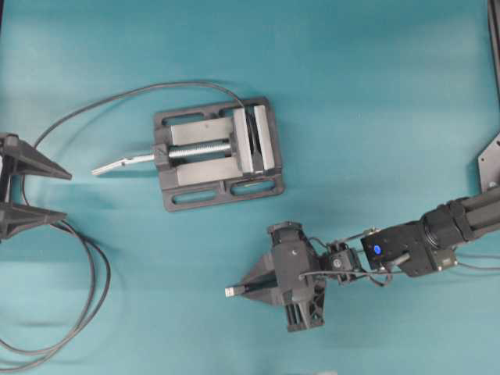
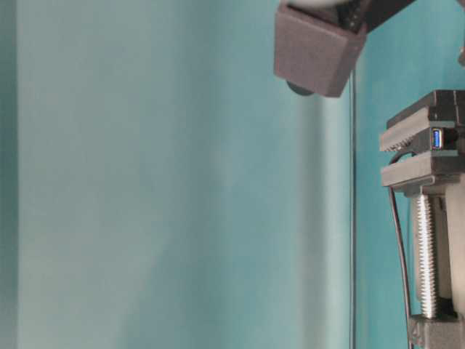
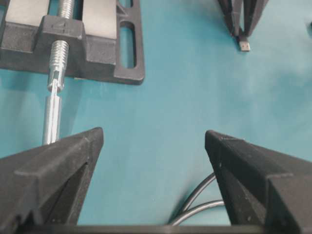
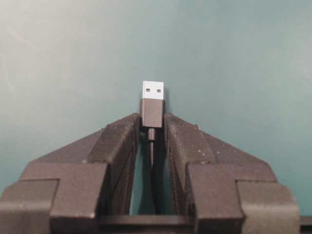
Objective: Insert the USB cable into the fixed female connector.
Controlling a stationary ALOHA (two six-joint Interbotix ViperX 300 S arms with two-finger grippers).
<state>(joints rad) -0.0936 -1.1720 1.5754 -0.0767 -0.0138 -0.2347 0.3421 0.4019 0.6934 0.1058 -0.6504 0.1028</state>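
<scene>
The USB cable's black plug [image 4: 152, 111] with its metal tip [image 1: 232, 291] is pinched between the fingers of my right gripper [image 1: 244, 291], which hovers below and right of the vise, tip pointing left. In the right wrist view the gripper [image 4: 152, 119] is shut on the plug and the tip sticks out ahead. The fixed female connector [image 2: 437, 138], with a blue insert, sits clamped between the vise jaws. My left gripper [image 1: 69, 195] is open and empty at the left edge; its fingers [image 3: 73, 161] stand wide apart over bare table. The plug also shows far off in the left wrist view [image 3: 244, 45].
The dark grey vise [image 1: 187, 191] stands mid-table, with its screw handle [image 1: 125, 162] pointing left. The thicker grey-black cable [image 1: 94, 273] loops at the lower left and arcs over to the vise top [image 1: 156, 88]. It also lies under the left gripper [image 3: 195, 207].
</scene>
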